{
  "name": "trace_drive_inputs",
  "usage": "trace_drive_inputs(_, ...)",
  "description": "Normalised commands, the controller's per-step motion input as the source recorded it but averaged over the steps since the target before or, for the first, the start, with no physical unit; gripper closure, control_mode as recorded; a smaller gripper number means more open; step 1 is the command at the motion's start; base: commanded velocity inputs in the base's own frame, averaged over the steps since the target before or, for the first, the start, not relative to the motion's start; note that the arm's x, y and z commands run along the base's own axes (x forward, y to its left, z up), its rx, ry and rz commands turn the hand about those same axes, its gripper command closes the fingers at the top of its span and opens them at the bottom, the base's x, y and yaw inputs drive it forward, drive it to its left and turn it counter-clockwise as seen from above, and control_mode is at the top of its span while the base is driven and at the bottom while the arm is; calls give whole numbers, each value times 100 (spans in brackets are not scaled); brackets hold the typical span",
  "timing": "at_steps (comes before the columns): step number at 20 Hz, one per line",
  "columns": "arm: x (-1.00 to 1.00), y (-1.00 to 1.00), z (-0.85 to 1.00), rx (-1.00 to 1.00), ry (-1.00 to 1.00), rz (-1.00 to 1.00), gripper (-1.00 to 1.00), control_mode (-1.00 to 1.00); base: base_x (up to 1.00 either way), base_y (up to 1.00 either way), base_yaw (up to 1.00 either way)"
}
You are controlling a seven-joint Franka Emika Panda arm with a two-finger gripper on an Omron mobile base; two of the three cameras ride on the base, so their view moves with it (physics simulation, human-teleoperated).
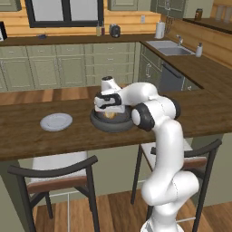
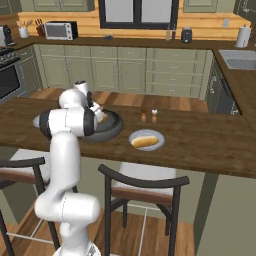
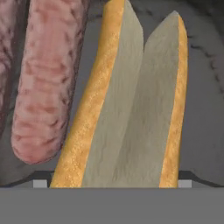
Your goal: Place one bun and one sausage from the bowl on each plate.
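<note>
Jaws of the gripper (image 1: 109,113) gape inside the bowl (image 1: 100,123), straddling a split bun (image 3: 131,109) beside a sausage (image 3: 46,83).

Sage-green cabinets (image 1: 68,63) line wood-panelled walls under a dark-framed window (image 2: 137,12); two dark chairs (image 1: 54,179) stand at the brown tabletop (image 2: 200,145).

Left base view looks from behind the arm's left, forward and down over the wooden counter (image 1: 54,136) — arm rises at 5 o'clock, dark bowl (image 1: 102,124) mid-frame, empty plate (image 1: 56,121) at 9 o'clock. Right base view, same height & tilt, from behind-right — arm at 7 o'clock, bowl (image 2: 112,129) centre-left. Both share counter, bowl and rear cabinets. Hand view sits v. close inside the bowl: split bun (image 3: 131,105), sausage (image 3: 46,83) at 10 o'clock.
</note>
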Motion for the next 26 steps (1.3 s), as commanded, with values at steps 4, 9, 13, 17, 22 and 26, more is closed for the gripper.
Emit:
trace_drive_inputs(4,-26,-1,3,1,-7,0,100,-100,0,0,0)
trace_drive_inputs(9,-99,5,94,4,-39,2,100,-100,0,0,0)
trace_drive_inputs(13,-100,0,65,5,-47,17,100,-100,0,0,0)
trace_drive_inputs(17,-100,3,0,9,-38,11,100,-100,0,0,0)
trace_drive_inputs(22,-43,88,68,12,-7,12,100,-100,0,0,0)
trace_drive_inputs(26,0,100,87,5,5,17,100,-100,0,0,0)
